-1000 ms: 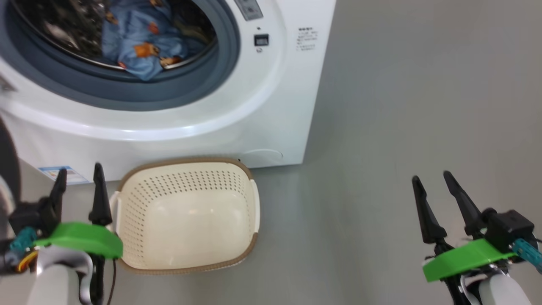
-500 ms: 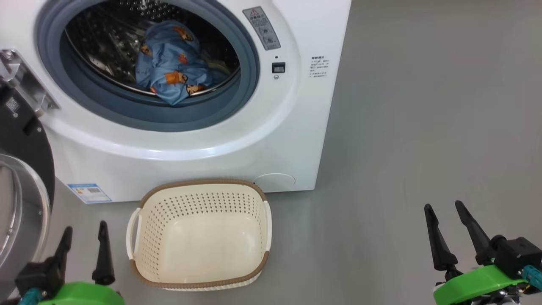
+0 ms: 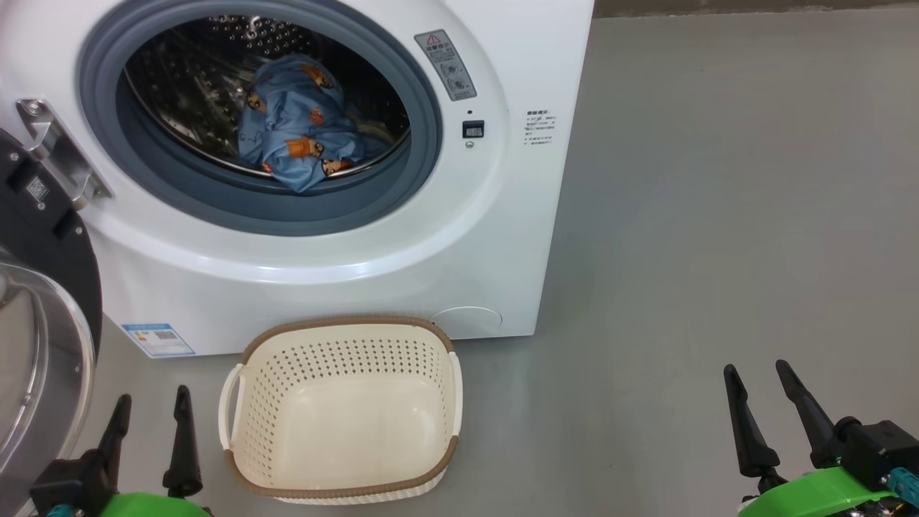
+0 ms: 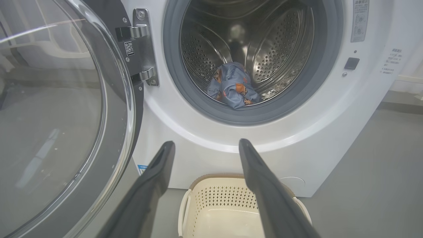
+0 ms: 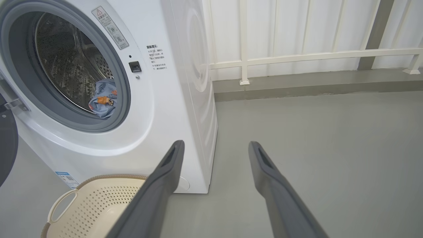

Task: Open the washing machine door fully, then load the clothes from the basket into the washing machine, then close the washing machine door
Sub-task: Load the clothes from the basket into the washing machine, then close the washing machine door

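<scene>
Fingers [image 3: 184,438] of left gripper [image 3: 153,395] and right gripper [image 3: 757,368]: spread wide, holding nothing, pointing toward big white front-loading washing machine [image 3: 323,287]; light blue printed garment [image 3: 298,140] inside steel drum [image 3: 194,93]; cream perforated plastic basket [image 3: 337,359] upright at machine's front foot; glossy black round door [image 3: 36,237] swung leftward.

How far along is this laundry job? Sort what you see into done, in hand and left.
Done: the door stands wide open, the basket is empty, and a blue printed garment lies in the drum. In hand: nothing; the left gripper and right gripper hang open and empty. Left: shutting the door.
</scene>
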`<state>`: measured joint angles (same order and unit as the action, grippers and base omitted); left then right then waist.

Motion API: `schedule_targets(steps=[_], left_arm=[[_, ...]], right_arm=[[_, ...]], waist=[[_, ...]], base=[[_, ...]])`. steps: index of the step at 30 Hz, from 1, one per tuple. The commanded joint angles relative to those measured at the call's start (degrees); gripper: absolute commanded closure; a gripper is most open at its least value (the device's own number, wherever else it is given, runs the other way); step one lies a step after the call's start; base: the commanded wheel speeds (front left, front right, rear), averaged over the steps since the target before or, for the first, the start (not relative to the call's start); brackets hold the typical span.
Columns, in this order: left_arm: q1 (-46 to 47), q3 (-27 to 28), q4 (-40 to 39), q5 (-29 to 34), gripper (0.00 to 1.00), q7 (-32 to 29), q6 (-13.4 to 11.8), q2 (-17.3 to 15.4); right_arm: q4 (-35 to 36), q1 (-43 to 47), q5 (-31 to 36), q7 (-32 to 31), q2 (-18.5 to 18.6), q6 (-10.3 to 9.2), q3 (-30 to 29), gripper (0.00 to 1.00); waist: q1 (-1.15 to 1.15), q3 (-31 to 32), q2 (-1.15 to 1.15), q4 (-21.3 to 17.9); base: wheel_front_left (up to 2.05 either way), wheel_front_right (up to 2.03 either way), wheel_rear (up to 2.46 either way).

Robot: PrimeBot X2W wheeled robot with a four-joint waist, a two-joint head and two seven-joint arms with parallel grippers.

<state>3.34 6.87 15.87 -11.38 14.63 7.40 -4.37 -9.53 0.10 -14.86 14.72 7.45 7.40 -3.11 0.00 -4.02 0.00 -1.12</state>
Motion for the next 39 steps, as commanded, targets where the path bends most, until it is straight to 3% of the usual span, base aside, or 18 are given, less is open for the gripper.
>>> schedule_targets(steps=[1,15,30,39], left_arm=[[0.15,2.15,-1.77,0.05,0.0,0.37,0.09,-0.79],[0.18,1.56,-1.92,0.05,0.0,0.37,0.09,-1.13],[-0.08,0.63,-2.01,-1.0,0.0,0.37,0.09,-1.52],[-0.13,0.83,-2.4,-0.89,0.0,0.37,0.09,-1.42]], right_arm=[[1.49,-0.37,-0.45,0.28,0.66,0.09,1.19,0.0],[1.33,-0.89,-0.58,0.28,0.41,0.09,1.3,0.0],[1.4,-0.87,-0.58,0.28,0.35,0.09,1.27,0.0],[1.51,-0.93,-0.55,0.28,0.41,0.09,1.03,0.0]], waist=[[0.0,-0.03,0.0,-0.08],[0.0,-0.52,0.0,-0.1],[0.0,-0.64,0.0,0.1],[0.0,-0.72,0.0,0.35]], base=[[0.0,0.0,0.0],[-0.09,0.09,0.0],[-1.2,1.2,0.01],[-0.34,0.34,0.0]])
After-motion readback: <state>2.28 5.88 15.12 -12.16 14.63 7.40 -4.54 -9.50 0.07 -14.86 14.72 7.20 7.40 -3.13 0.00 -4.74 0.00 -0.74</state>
